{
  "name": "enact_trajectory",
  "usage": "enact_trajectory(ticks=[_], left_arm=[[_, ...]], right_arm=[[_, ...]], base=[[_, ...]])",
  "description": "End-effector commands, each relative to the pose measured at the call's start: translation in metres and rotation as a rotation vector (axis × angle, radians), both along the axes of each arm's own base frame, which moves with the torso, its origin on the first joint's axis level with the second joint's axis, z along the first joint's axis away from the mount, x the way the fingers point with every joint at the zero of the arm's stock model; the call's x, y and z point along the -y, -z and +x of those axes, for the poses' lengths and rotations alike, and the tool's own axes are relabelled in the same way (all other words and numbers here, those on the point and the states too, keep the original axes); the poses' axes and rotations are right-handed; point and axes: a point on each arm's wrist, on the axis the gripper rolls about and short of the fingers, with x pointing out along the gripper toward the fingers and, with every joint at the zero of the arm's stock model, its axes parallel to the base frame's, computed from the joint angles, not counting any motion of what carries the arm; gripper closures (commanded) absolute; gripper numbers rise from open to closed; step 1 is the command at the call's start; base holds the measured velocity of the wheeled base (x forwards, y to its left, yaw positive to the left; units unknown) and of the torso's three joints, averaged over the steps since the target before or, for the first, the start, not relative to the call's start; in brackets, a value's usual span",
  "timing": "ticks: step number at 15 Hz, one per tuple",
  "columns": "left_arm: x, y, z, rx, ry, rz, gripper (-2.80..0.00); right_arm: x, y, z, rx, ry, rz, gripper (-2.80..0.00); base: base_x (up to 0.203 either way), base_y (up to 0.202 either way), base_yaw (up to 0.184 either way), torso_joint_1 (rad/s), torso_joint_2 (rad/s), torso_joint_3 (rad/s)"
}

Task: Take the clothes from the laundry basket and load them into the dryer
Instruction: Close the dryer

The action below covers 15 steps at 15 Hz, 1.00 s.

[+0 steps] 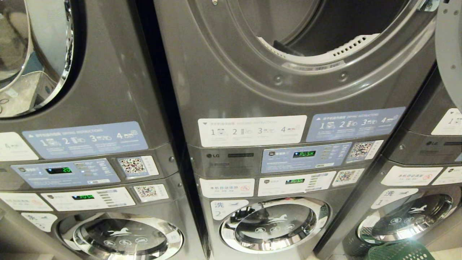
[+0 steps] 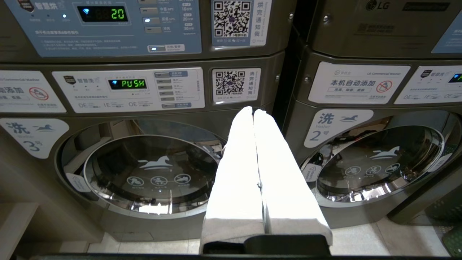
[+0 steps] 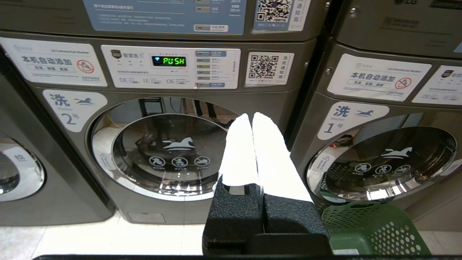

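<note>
A row of grey stacked laundry machines fills the head view, with the dryer (image 1: 306,32) of the middle stack standing open, its dark drum bare of clothes as far as the opening shows. Below it, the washer door (image 1: 274,224) marked 2 is closed, and the control panel (image 1: 305,154) above reads "PUSH". The green laundry basket (image 1: 397,251) sits on the floor at the lower right, in front of the washer marked 1 (only its rim shows from the head; what lies inside cannot be told). Neither arm appears in the head view. The left gripper (image 2: 253,110) hangs low before the washers marked 3 and 2, its white fingers pressed together and empty. The right gripper (image 3: 251,115), likewise closed on nothing, points between washers 2 and 1, beside the basket.
</note>
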Motion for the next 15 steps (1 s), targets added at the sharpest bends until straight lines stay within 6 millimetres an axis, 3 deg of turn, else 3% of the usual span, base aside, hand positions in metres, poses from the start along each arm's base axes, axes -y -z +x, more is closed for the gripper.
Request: enact_trajectory(ticks=[1,10,15], left_arm=[[0.0000,0.0005,0.0001,-0.002,-0.001,-0.001,0.00],[0.0000,0.0005,0.0001,-0.002,-0.001,0.000,0.00],[0.0000,0.0005,0.0001,-0.002,-0.001,-0.001,0.00]], right_arm=[[0.0000,0.0000,0.0000,0.000,-0.001,0.000,0.00],[0.0003,-0.0002,0.0000,0.001,0.012,0.027,0.00],[0.0003,-0.0002,0.0000,0.001,0.013,0.029,0.00]], base=[[0.000,0.000,0.000,0.000,0.00,0.000],[0.000,0.000,0.000,0.000,0.00,0.003],[0.000,0.000,0.000,0.002,0.00,0.159]])
